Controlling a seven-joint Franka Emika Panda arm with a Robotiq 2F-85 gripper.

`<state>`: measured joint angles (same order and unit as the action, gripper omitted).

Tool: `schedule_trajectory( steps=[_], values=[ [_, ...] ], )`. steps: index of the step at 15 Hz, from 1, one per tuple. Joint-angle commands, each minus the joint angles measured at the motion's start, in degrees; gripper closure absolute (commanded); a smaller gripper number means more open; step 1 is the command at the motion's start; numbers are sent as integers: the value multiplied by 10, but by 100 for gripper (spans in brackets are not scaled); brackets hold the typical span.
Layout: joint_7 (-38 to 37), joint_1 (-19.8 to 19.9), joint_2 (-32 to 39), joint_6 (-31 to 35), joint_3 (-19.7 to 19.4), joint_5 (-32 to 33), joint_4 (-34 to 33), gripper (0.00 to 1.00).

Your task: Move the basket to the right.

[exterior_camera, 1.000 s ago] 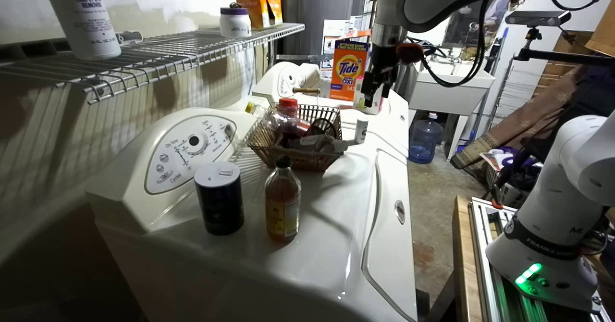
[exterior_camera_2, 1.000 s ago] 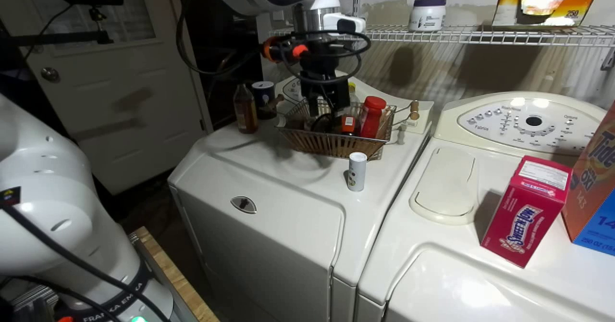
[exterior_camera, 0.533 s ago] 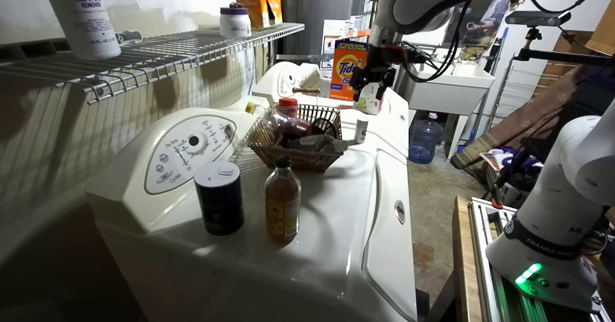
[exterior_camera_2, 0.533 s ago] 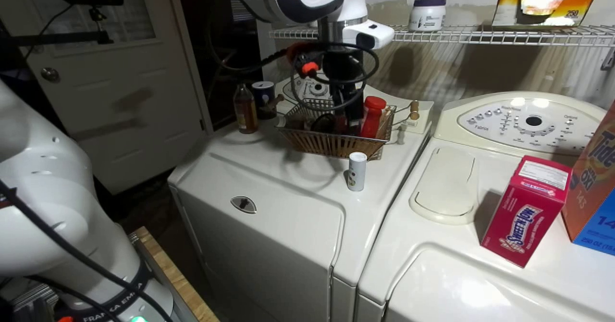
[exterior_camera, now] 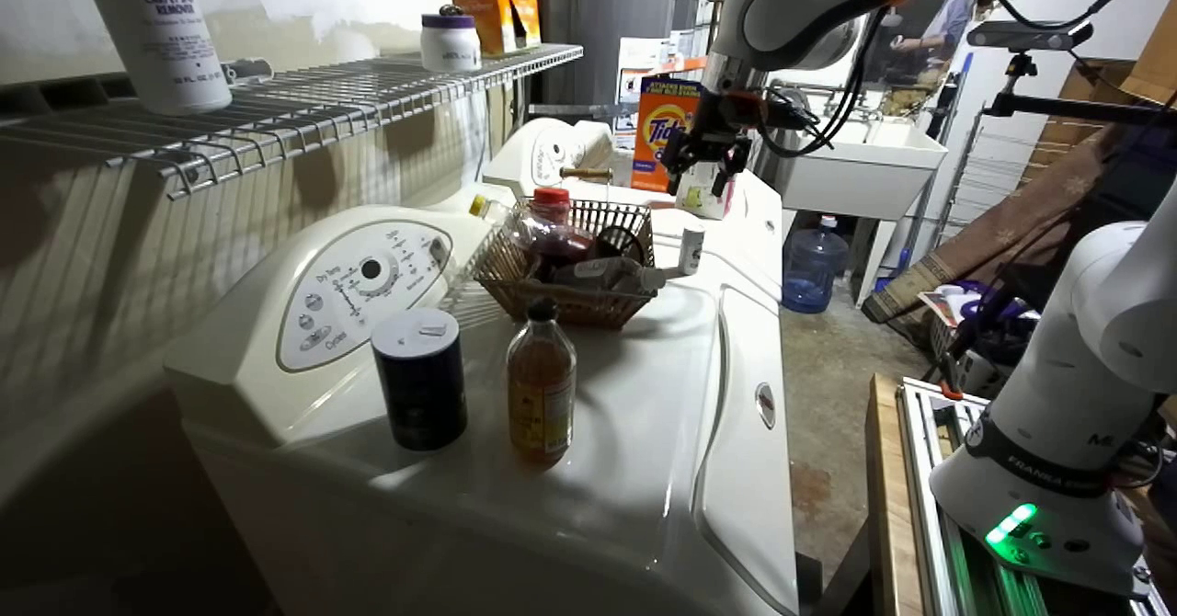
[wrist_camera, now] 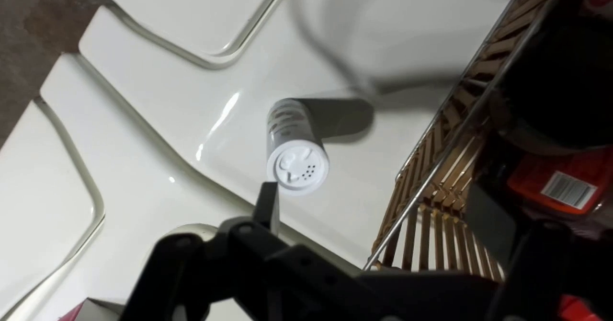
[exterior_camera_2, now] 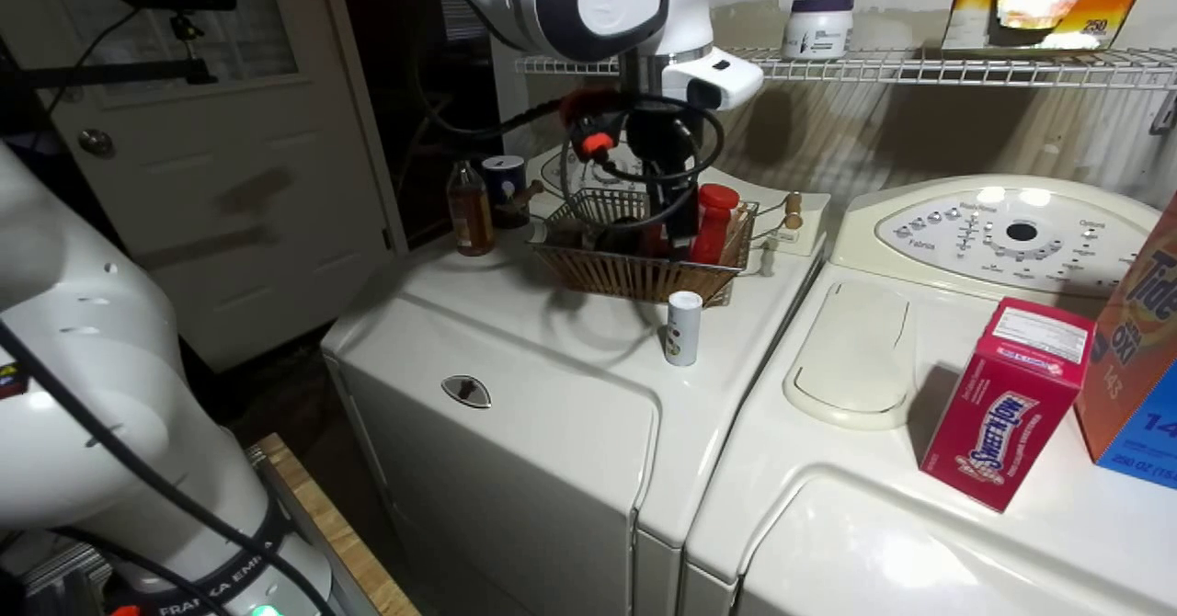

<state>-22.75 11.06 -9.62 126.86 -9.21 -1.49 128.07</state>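
The brown slatted basket with a thin metal rim stands on the white machine top in both exterior views (exterior_camera: 607, 309) (exterior_camera_2: 625, 276). It holds a red-capped bottle (exterior_camera: 552, 221), which also shows in an exterior view (exterior_camera_2: 714, 225), and other bottles. My gripper (exterior_camera: 697, 184) is open and empty above the basket's end by the white shaker; it also shows in an exterior view (exterior_camera_2: 680, 230). In the wrist view, the gripper (wrist_camera: 378, 211) straddles the basket's rim (wrist_camera: 433, 167), one finger outside and one over the inside. Contact with the rim cannot be told.
A white shaker (exterior_camera_2: 682, 329) stands close beside the basket, near a fingertip in the wrist view (wrist_camera: 298, 165). A dark can (exterior_camera: 420, 386) and amber bottle (exterior_camera: 541, 391) stand at the other end. A pink box (exterior_camera_2: 1007, 404) stands on the neighbouring machine. A wire shelf (exterior_camera: 368, 92) runs above.
My gripper has moved along the basket toward the end with the red-capped bottle and has turned, so both fingers now show apart. In the last half second it moved only slightly. The basket has not moved.
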Motion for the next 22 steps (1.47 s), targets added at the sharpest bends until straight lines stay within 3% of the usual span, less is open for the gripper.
schedule_trajectory(
  steps=[1,3,7,13,14,16,22],
  values=[
    [-32,-8,32,-22,1,-93,-19,0],
    [-51,-10,48,-22,3,-135,-22,0],
    [-89,-10,75,46,3,-185,-17,0],
    [-141,-11,116,132,2,-189,-20,3],
    [-146,-12,122,140,2,-188,-20,23],
    [-154,-14,134,153,3,-191,-23,32],
    [-159,-21,160,171,5,-206,-31,74]
  ],
)
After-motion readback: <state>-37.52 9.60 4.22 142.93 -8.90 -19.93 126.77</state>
